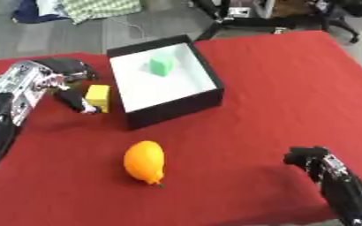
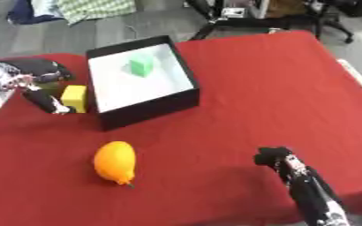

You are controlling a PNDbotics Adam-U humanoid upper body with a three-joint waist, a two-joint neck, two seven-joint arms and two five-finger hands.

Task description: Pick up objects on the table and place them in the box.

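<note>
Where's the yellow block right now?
The yellow block sits on the red table at the left, just outside the black box's left wall, with the left hand's fingers open beside it.

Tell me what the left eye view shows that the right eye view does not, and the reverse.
Only the left eye view shows most of the silver left forearm. The right eye view shows more of the table's right edge with floor beyond it. Both share the box with a green block inside, the yellow block at the left hand, the orange fruit on the red cloth, and the right hand low on the right.
</note>
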